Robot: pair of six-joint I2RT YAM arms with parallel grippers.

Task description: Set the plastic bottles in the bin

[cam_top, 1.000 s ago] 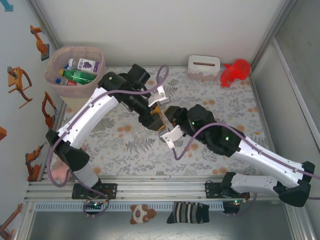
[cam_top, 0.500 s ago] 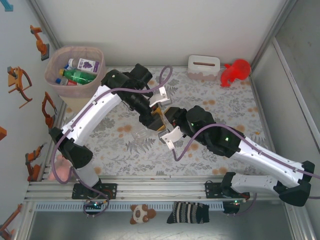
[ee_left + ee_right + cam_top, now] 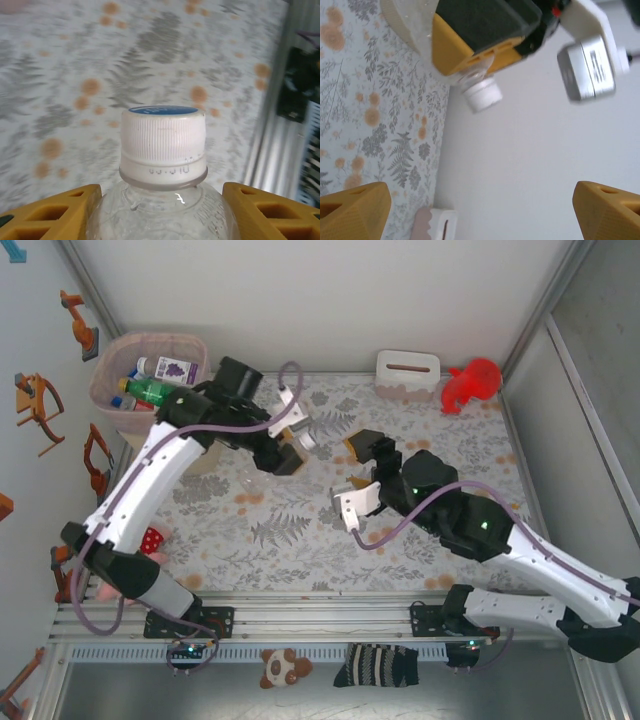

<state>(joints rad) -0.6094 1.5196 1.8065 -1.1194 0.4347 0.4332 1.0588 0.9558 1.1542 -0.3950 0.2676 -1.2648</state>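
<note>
Left arm (image 3: 140, 485), right arm (image 3: 550, 565): glossy white link shells, black joint housings, black bases. Purple cable (image 3: 240, 427) looped along each. Small green lights (image 3: 415, 490) on right arm's black joints. Left gripper (image 3: 161, 200), right gripper (image 3: 480, 200): ochre-yellow fingers (image 3: 355, 210) with moulded rectangular pockets.

Your tall beige bin with pink liner (image 3: 150, 337) stands at the far left corner of the floral table (image 3: 450, 455), several plastic bottles (image 3: 158, 390) lying in it. Just right of it, the left gripper (image 3: 285, 448) holds a clear plastic bottle (image 3: 162, 150). At the far edge sits the white tissue box (image 3: 407, 372), the red plastic toy figure (image 3: 472, 383) just right of it.
</note>
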